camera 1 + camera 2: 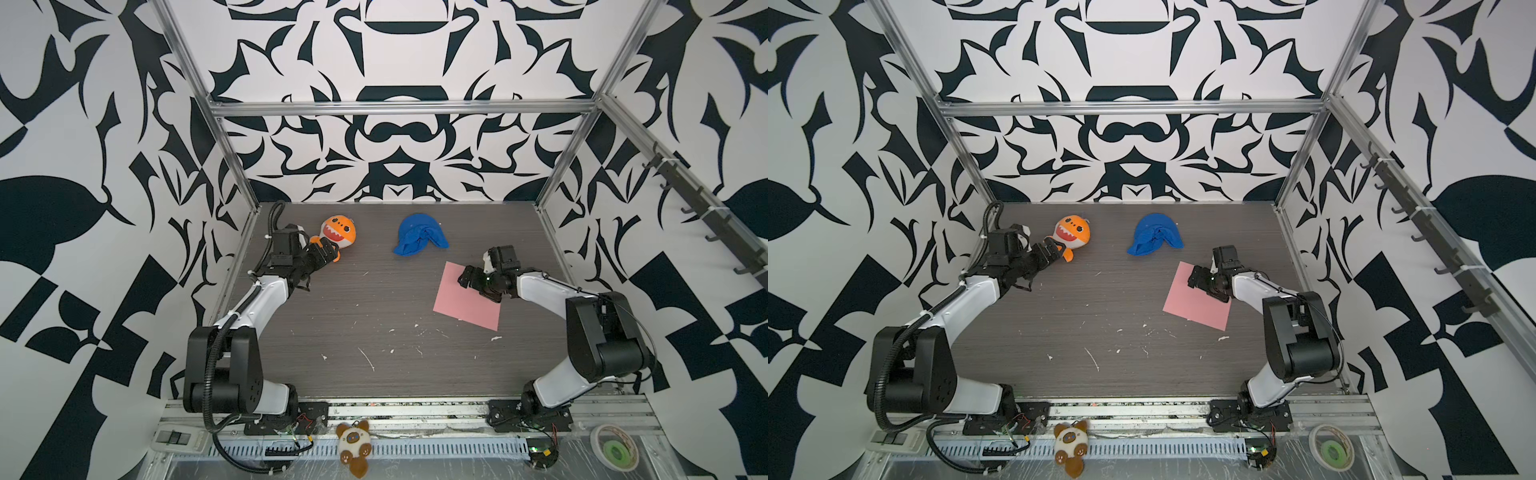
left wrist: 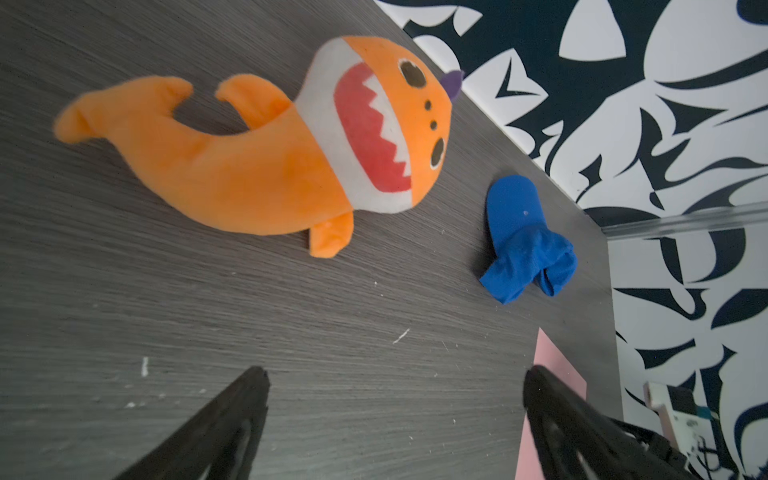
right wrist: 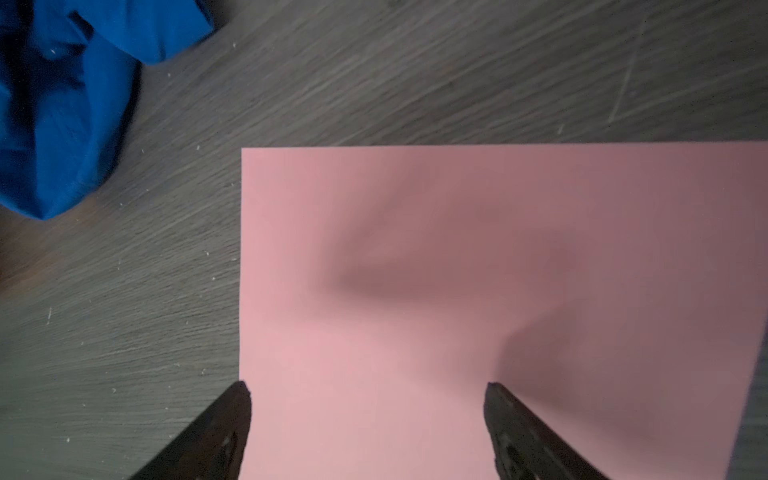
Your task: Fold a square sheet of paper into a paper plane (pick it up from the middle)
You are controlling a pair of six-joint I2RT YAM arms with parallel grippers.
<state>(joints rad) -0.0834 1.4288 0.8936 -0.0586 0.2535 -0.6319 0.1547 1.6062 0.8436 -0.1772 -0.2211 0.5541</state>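
Observation:
The square sheet of paper (image 1: 461, 307) (image 1: 1192, 305) is pink and lies flat on the dark table at the right. My right gripper (image 1: 464, 279) (image 1: 1194, 277) hovers over its far left part, open. In the right wrist view the sheet (image 3: 457, 249) fills the space between the two fingertips of the gripper (image 3: 368, 388), with one fingertip (image 3: 241, 399) at the sheet's edge. My left gripper (image 1: 330, 251) (image 1: 1054, 251) (image 2: 395, 374) is open and empty beside the orange plush. No paper plane is in view.
An orange shark plush (image 1: 338, 230) (image 2: 257, 166) lies at the back left, and a blue cloth lump (image 1: 419, 235) (image 3: 62, 104) at the back middle, near the sheet. A small brown plush (image 1: 353, 446) and a tape roll (image 1: 615, 451) sit on the front rail. Patterned walls enclose the table (image 1: 374, 316).

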